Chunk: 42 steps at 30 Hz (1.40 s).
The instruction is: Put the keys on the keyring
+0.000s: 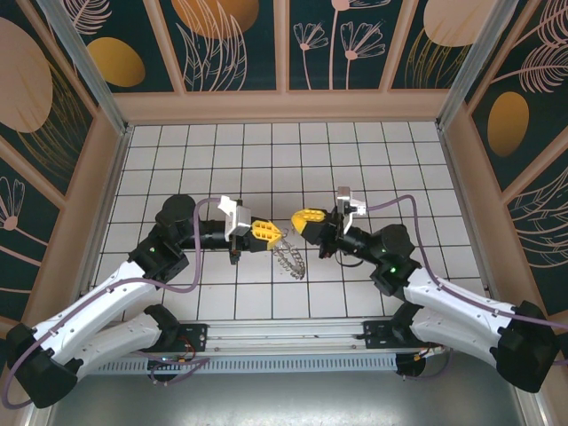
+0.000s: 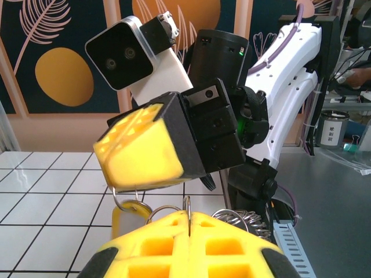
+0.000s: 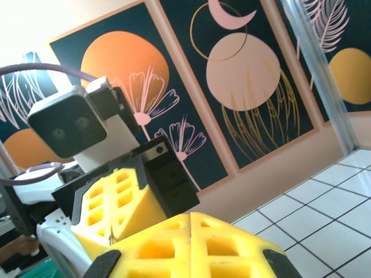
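From above, my two arms reach in over the white tiled table (image 1: 222, 160) and meet nose to nose near its middle. My left gripper (image 1: 282, 235) and my right gripper (image 1: 295, 223) are both clenched, their yellow tips almost touching. The keyring (image 1: 290, 260), a grey ring with a scalloped rim, slants down from just under my left tip toward the near edge. From my left wrist, my left gripper (image 2: 188, 223) lies along the bottom of the view with its yellow fingers pressed together. A thin metal edge stands up out of the seam between them, so I am pinching the keyring (image 2: 243, 220), whose coiled grey rim shows just to the right of that seam. Facing me is my right gripper (image 2: 124, 165), also shut. A small wire loop (image 2: 123, 200) comes out from under its tip, and the key (image 2: 120, 223), flat and tan, hangs on the loop just below. I cannot tell whether the pads grip the loop or the key itself. From my right wrist, my right gripper (image 3: 191, 223) shows a closed seam, and my left gripper (image 3: 113, 217) sits close opposite, in front of painted wall panels.
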Available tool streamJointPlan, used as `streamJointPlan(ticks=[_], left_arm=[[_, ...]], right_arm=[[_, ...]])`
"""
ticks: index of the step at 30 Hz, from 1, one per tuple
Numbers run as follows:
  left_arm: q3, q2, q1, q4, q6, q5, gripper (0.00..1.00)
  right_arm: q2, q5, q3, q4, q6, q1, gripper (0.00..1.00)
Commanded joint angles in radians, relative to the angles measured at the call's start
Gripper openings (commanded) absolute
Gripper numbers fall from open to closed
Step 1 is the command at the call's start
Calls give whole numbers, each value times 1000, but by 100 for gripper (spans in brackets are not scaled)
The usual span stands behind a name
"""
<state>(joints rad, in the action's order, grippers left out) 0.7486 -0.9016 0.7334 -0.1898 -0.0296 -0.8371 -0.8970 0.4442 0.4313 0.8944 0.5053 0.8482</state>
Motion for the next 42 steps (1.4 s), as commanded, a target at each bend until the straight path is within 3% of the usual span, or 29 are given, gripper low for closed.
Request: streamJointPlan(ticks=[1,19,42], left_arm=[[33,0,3,-33,-32,-3,0],[24,14,2,-19,-36,-1,0],[15,28,3,-13,-42,-15,0]], right_arm=[[-13,55,34,54,12,20,0],[79,17,3,48,-43,61,0],[72,5,-2,51,-70,89,0]])
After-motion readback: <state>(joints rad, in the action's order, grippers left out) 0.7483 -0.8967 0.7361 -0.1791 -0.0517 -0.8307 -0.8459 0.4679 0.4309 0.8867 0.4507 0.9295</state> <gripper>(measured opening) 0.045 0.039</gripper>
